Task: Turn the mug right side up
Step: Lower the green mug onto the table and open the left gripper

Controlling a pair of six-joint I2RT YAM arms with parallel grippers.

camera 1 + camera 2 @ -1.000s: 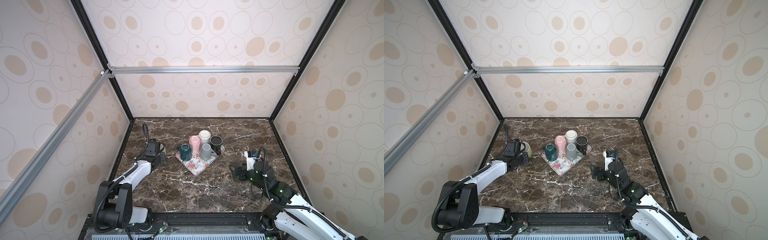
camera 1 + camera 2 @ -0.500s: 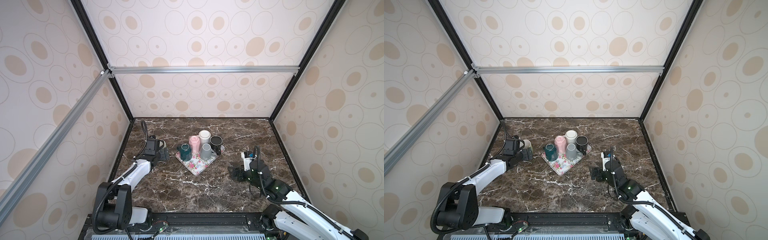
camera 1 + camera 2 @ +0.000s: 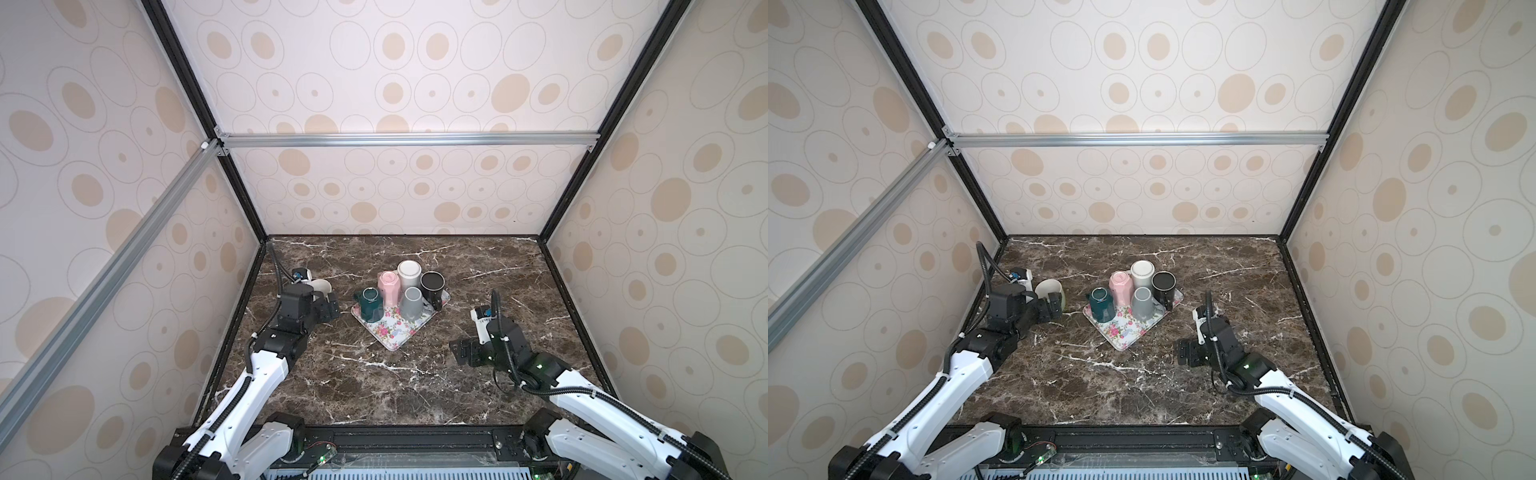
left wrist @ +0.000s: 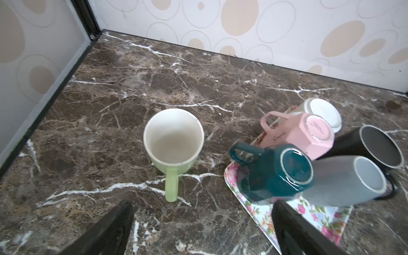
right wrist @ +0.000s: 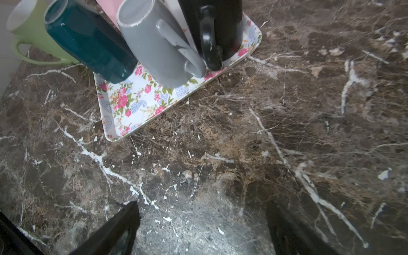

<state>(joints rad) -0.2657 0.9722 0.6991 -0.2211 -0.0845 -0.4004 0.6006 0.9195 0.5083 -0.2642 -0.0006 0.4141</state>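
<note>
mug [image 3: 1049, 290] left of tray [image 3: 1128, 333], cups [image 3: 1142, 302] on tray

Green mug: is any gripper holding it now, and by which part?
Nothing is held. The green mug stands free and upright; the left gripper, jaws open, is short of the handle. The right gripper is open too.

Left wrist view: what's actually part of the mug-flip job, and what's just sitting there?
Job:
green mug, already upright
left pincer, open, holding nothing

Just there:
teal mug, pink mug, white mug, black mug, grey mug, all upside down on the floral tray
right pincer, open, idle
</note>
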